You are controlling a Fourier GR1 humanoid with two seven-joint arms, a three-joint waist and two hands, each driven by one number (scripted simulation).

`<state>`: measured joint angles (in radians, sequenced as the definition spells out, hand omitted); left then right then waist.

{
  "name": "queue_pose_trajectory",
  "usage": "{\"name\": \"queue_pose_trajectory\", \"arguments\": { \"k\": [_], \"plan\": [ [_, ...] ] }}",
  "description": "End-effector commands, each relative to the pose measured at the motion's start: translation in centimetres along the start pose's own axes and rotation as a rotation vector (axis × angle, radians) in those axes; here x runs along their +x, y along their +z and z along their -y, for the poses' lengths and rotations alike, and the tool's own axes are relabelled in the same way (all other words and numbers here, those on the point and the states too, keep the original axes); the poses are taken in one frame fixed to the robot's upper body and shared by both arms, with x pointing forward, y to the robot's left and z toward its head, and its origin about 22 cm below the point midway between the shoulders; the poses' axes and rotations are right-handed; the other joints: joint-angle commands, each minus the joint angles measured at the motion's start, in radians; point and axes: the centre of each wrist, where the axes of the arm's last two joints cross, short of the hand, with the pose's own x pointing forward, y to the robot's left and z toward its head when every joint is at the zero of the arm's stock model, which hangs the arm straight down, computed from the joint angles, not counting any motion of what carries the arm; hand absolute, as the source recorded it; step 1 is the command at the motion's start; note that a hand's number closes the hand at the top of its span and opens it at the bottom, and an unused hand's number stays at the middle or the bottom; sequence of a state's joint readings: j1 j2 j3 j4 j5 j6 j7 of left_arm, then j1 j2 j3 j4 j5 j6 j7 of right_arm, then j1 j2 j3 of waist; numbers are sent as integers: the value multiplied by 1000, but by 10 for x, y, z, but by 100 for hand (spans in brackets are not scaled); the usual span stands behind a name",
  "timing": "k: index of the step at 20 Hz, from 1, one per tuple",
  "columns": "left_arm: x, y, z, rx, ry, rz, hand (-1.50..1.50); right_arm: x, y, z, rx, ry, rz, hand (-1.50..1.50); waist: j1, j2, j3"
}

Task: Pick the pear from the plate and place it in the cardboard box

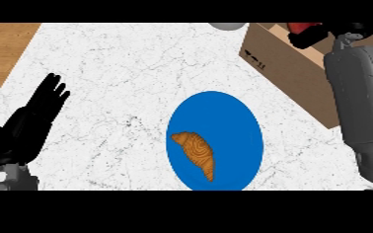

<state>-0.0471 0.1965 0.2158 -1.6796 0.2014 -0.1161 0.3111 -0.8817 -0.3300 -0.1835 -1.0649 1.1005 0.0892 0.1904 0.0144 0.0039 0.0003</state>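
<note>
The pear could not be found as a whole fruit anywhere. A red object (304,28), partly hidden, sat under the right hand (315,35) above the cardboard box (291,69) at the upper right; it was probably the pear, though that is a judgement. The right hand's black fingers appeared curled about it, with the grey forearm (353,94) reaching up along the right edge.

The blue plate (233,118), near the middle of the white counter (116,79), carried only a brown croissant-like pastry (197,153) on its lower left part. No pear lay on it.

Judged from this, the pick was done and the carry nearly so; release into the box remained.

The left hand (36,113) rested at the left edge, fingers straight and up, holding nothing. A grey round object (229,25) showed at the top edge.
</note>
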Motion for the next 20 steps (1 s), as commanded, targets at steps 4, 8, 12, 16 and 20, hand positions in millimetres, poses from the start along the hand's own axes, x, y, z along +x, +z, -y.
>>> {"name": "queue_pose_trajectory", "arguments": {
  "k": [4,8,12,16,20],
  "plan": [
    [-2,-4,1,-23,2,3,0,-43,-4,-45,218,-64,-82,150,2,4,0],
    [4,1,5,-23,-16,-3,0,-46,-4,-63,274,-64,-220,-150,8,3,0],
    [-7,-4,-4,-5,-5,6,0,-75,5,-72,288,-130,-123,-150,0,1,0],
    [-1,0,4,-13,12,-14,0,-62,-2,-60,141,-273,-73,-150,1,-2,0],
    [-1,-1,-13,14,-2,-3,0,-74,0,-48,-47,-553,-160,-150,-5,-4,1]
  ]
}}
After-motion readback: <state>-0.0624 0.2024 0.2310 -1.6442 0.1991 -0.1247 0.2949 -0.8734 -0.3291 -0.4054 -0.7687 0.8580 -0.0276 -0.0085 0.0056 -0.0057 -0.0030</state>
